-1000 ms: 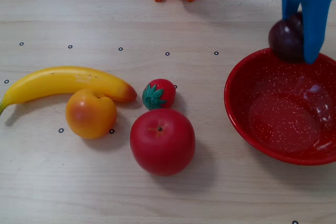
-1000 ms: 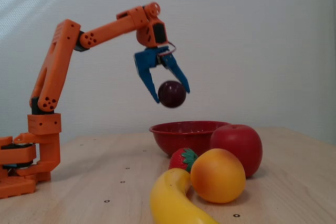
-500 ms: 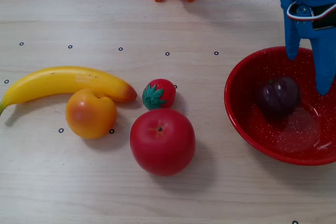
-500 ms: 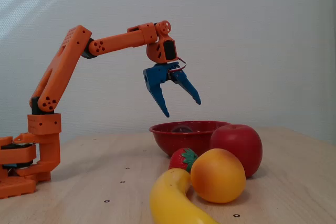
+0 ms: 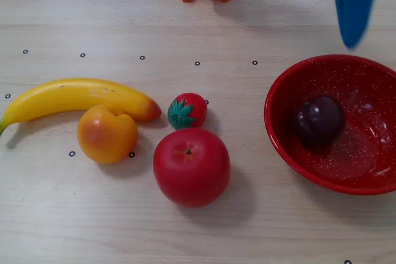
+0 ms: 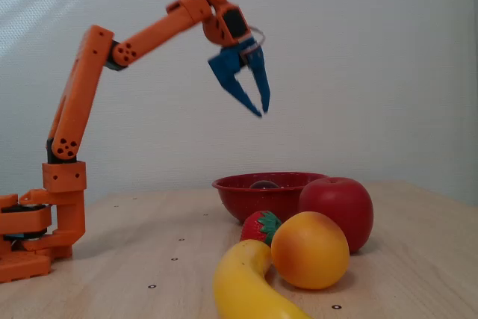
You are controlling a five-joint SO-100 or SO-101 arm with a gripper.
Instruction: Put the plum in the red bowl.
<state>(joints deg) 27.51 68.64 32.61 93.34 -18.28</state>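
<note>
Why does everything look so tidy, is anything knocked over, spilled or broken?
Nothing stands out. The plum sits inside the red bowl, which stands upright on the table. The banana, orange fruit, strawberry and apple lie in a close cluster, undamaged. The gripper hangs high above the bowl, holding nothing.

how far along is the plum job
Done: the plum lies inside the red bowl, left of the bowl's middle in a fixed view; its top just shows over the rim in the other.

In hand: nothing. The claw is empty and raised well above the bowl, with a small gap between its fingers.

Left: nothing visible for the plum. The apple, strawberry, banana and orange fruit sit on the table.
</note>
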